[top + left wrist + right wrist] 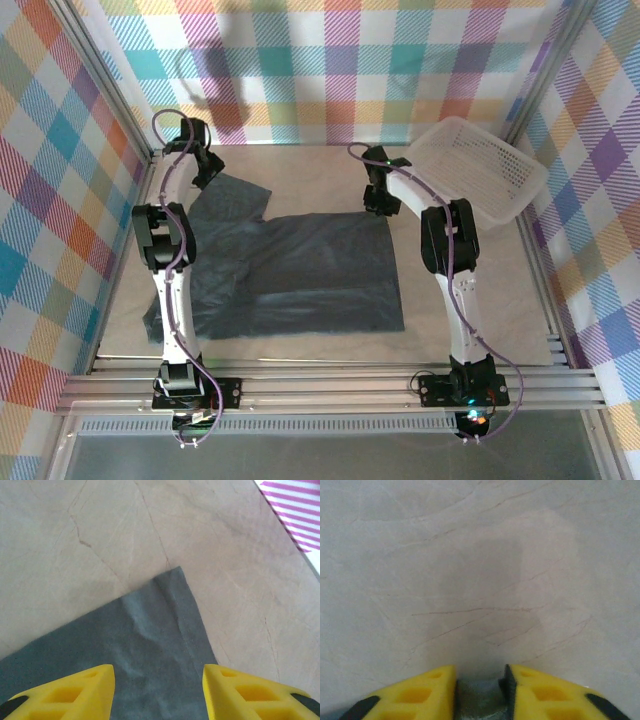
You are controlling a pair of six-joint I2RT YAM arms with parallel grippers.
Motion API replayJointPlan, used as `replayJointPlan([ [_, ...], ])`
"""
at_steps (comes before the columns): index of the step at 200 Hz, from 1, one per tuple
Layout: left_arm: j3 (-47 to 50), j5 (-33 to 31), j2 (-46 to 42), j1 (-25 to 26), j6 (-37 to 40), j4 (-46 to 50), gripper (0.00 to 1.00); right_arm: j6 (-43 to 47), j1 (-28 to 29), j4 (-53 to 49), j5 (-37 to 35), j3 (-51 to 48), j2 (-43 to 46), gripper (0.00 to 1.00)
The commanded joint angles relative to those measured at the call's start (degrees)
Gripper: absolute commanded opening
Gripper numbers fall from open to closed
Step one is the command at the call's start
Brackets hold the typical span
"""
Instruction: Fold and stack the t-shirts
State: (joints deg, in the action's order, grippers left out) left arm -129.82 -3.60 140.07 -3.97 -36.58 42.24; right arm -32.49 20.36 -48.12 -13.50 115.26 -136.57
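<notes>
- Right gripper (pixel 480 682): I find its yellow fingers partly open, still closing around a puckered edge of the dark slate blue-grey soft fabric t-shirt (pixel 320 270).
- Left gripper (pixel 157 680): jaws apart, released, straddling a flat far sleeve corner directly beneath.
- The garment lies lengthwise across the table, sleeves toward my left arm, hem toward the right.
- Beyond lies the pale beige creased table covering (pixel 470 555). In my judgement the limp cloth will drag.

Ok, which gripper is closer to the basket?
Right. The right gripper is closing on the shirt at its far edge, beside the basket; the left gripper hangs far off, open over a sleeve.
</notes>
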Motion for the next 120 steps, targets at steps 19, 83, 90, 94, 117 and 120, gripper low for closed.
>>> replayJointPlan([
  [19,-6.95,-3.55,5.65,-1.31,1.39,0.12,0.5,0.15,0.29,-2.27,0.14,0.17,0.75,0.0],
  [83,-20.0,-6.4,15.9,-0.43,3.67,1.74,0.5,-0.55,0.38,-1.64,2.59,-1.41,3.52,0.0],
  [90,-20.5,-6.25,16.36,-0.15,3.61,2.15,0.51,-0.51,0.38,-1.44,2.83,-1.77,3.87,0.0],
  [94,-20.48,-6.21,16.59,0.04,3.62,2.42,0.51,-0.55,0.38,-1.37,2.86,-1.87,3.96,0.0],
  [117,-20.52,-5.77,17.03,1.27,3.62,5.44,0.5,-0.53,0.38,-1.3,3.04,-1.99,4.54,0.0],
  [120,-20.56,-5.85,17.07,1.44,3.63,6.07,0.5,-0.55,0.36,-1.32,3.04,-2.0,4.55,0.0],
])
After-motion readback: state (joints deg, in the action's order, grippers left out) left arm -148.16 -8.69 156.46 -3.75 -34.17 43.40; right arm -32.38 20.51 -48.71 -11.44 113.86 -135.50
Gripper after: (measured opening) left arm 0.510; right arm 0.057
